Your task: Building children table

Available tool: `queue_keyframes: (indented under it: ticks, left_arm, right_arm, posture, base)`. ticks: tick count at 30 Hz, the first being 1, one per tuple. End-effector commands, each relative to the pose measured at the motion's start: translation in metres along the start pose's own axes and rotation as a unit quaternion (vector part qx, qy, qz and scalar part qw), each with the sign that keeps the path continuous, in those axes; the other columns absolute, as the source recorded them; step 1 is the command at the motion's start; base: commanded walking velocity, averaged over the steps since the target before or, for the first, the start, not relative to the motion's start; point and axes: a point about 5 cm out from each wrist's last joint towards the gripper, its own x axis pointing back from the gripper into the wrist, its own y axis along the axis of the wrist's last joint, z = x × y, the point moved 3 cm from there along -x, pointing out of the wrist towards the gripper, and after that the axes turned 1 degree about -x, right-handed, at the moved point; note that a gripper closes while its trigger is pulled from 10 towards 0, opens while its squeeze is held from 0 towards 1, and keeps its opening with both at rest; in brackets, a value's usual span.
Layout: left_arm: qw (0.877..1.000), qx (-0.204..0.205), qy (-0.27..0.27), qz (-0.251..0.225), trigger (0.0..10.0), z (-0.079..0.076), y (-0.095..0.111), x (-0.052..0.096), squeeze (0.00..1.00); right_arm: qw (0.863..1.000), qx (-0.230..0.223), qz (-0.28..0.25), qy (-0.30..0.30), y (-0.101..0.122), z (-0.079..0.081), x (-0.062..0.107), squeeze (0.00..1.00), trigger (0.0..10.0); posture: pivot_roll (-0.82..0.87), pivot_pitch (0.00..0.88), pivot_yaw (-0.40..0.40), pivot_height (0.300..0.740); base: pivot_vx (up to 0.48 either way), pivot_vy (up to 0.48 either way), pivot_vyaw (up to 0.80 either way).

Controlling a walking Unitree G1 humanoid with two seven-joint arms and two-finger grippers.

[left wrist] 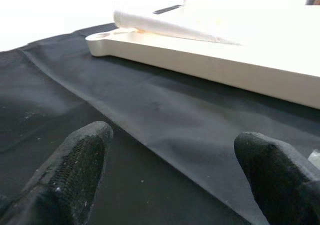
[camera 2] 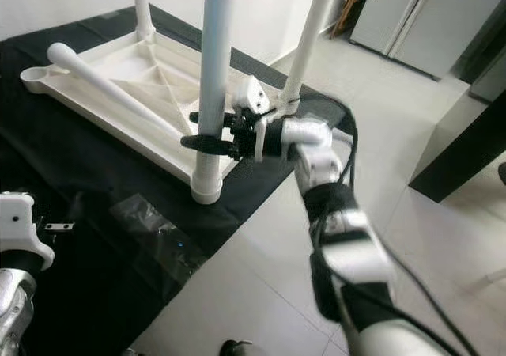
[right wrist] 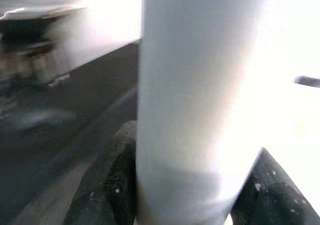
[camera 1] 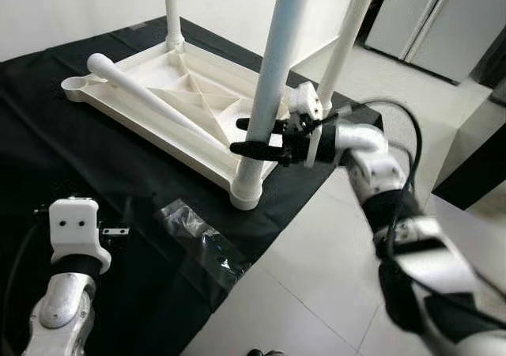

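Observation:
A white plastic children's table top (camera 1: 170, 91) lies upside down on a black cloth. Three white legs stand upright in its corner sockets: a near leg (camera 1: 269, 87), a far-left leg (camera 1: 172, 12) and a far-right leg (camera 1: 344, 39). A fourth loose leg (camera 1: 146, 95) lies across the underside. My right gripper (camera 1: 254, 137) is shut on the near leg just above its socket; the right wrist view has that leg (right wrist: 200, 95) between both fingers (right wrist: 112, 185). My left gripper (left wrist: 175, 175) hovers open over the cloth near the front left, its wrist (camera 1: 75, 225) showing low.
The black cloth (camera 1: 71, 166) covers a low surface whose right edge drops to pale floor tiles (camera 1: 316, 285). A clear plastic bag (camera 1: 198, 237) lies on the cloth near that edge. Grey cabinet doors (camera 1: 443, 20) stand at the back right.

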Motion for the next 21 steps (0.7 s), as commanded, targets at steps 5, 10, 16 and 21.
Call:
queue_keyframes:
  ticks: [5,10,16,21]
  left_arm:
    - [1.0,-0.007,-0.004,0.007,10.0,0.001,-0.004,-0.006,0.0]
    - [1.0,-0.007,-0.006,0.006,10.0,0.001,-0.007,-0.013,0.0]
    - [1.0,-0.008,-0.006,0.002,10.0,-0.004,-0.007,-0.016,0.0]
    - [1.0,-0.004,-0.008,-0.003,10.0,-0.01,-0.008,-0.018,0.0]
  right_arm:
    - [0.949,-0.048,0.134,-0.282,-0.078,0.046,0.025,0.0,0.0]
    - [0.943,-0.05,0.108,-0.31,-0.066,0.031,0.011,0.0,0.0]
    - [0.948,-0.031,0.14,-0.285,-0.064,0.036,0.009,0.09,10.0]
    - [0.982,-0.026,0.064,-0.178,-0.032,0.038,-0.012,1.0,10.0]
  posture:
    - [-0.02,0.15,-0.121,0.74]
    - [-0.04,0.11,-0.115,0.74]
    - [-0.04,0.09,-0.141,0.74]
    - [-0.06,0.079,-0.162,0.74]
  base:
    - [0.0,0.0,0.0]
    - [0.0,0.0,0.0]
    - [0.0,0.0,0.0]
    - [0.0,0.0,0.0]
